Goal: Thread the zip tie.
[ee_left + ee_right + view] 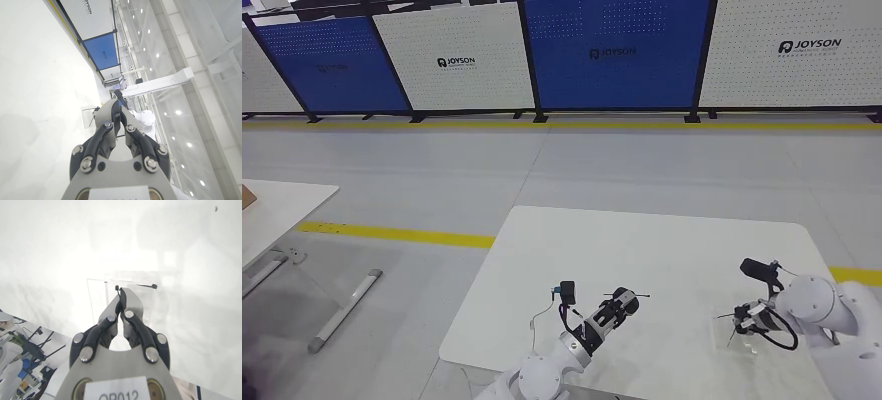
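Item: held zip tie (116,287), black. Location: clamped between the pressed-together fingers of the right gripper (120,293). Only the square head and a short neck stand clear of the fingertips; the rest of the strap is hidden between the pads. Long axis, as far as it shows, runs along the gripper's own line.

Item: second zip tie (154,286), black. Location: resting across the top of the clear stand (98,298), just beyond the right gripper's tips and crosswise to them. Its head lies at one end, apart from the held head, with no contact visible.

Item: left gripper (119,107). State: fingers closed at the tips; a thin dark sliver projects from them in the top view, too fine to identify. Position: well apart from the stand, across bare table (642,240), pointing toward the stand and the right arm.

Assessment: threading likely turns on bringing a strap tip to a head opening. The right gripper is by far the nearer to both ties; the left would have to cross open tabletop to assist.

Obstruction: the stand's transparent walls sit directly beneath and ahead of the right fingertips. The loose tie could be knocked from its perch.
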Motion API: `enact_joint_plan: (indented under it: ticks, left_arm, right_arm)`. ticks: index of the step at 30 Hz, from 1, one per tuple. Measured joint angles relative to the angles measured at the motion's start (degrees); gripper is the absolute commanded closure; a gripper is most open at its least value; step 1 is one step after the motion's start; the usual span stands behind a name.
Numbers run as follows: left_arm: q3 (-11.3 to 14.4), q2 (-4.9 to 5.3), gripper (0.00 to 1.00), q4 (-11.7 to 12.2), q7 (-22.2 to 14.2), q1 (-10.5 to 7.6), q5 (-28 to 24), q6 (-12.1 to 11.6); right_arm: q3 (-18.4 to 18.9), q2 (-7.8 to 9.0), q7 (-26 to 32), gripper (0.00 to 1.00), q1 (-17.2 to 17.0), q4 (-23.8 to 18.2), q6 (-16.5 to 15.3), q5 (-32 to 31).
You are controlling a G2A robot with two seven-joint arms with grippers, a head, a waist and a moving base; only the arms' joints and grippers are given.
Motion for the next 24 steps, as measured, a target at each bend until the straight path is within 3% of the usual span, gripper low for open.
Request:
enact_joint_plan:
  ticks: [6,11,16,24]
  left_arm:
    - [0.0,0.0,1.0,0.0,0.0,0.0,0.0,0.0]
    - [0.0,0.0,1.0,0.0,0.0,0.0,0.0,0.0]
    - [0.0,0.0,1.0,0.0,0.0,0.0,0.0,0.0]
    - [0.0,0.0,1.0,0.0,0.0,0.0,0.0,0.0]
  right_arm:
    - [4.12,0.91,0.0,1.0,-4.56,-5.47,0.0,0.13]
    - [10.15,1.41,-0.71,1.0,-9.13,-11.44,0.0,1.96]
    - [16.7,1.01,-8.98,1.0,-15.37,-16.65,0.0,7.71]
    - [17.78,0.85,-10.75,1.0,-16.65,-17.13,0.0,10.11]
